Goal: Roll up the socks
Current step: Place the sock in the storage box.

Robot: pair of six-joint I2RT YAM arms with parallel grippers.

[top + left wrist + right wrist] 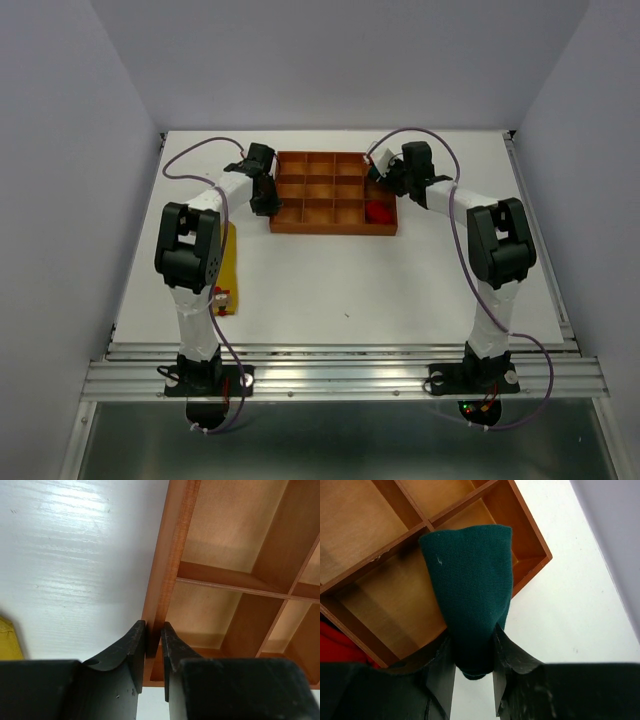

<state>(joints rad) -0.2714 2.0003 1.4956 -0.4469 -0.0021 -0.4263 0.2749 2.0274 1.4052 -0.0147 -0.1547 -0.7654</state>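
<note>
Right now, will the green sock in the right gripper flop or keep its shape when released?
Probably soft: the green sock narrows where the right gripper squeezes it. Likely light and grippy, being knit fabric. It fans wide over the tray, so it may loosen on release.

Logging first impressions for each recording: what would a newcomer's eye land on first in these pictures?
The right gripper pinches a dark teal sock over the right side of the orange-brown tray, which stands at the far middle of the table. The left gripper clamps the tray's left wall. A red sock sits in the tray's near-right compartment, and a yellow sock lies flat on the table's left side.
</note>
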